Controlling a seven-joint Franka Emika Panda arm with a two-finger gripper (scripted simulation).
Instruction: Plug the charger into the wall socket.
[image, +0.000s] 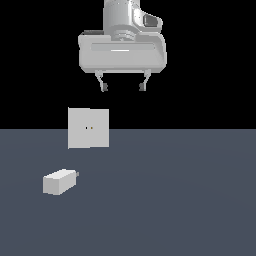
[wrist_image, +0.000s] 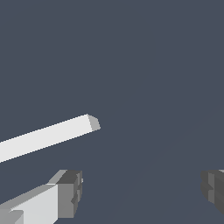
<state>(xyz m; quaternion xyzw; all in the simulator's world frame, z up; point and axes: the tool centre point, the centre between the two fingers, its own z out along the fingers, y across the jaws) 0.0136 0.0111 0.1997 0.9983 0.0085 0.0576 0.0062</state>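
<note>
A: Where's the gripper (image: 123, 87) right now?

B: High above the tabletop (image: 175, 200), jaws spread wide and nothing between them. The wrist view agrees: the two fingertips (wrist_image: 70, 192) stand well apart with only bare surface in the gap.

A: And the charger (image: 59, 181)?

B: Lying on the tabletop toward the exterior view's left, well below the gripper and off to one side of it. Its two short prongs stick out of the end that faces the exterior view's right.

A: The socket (image: 88, 128)?

B: Standing upright just behind the charger, with two tiny dark holes near its middle. In the wrist view only its top edge (wrist_image: 48, 135) shows, as a pale bar.

A: So which step is this?

B: I'd say the very start, the reach for the charger. Nothing is grasped yet.

A: What does the next move need?

B: Probably travelling across and down over the block, turning the jaws to straddle its narrow sides, then closing on the body, clear of the prongs.
</note>
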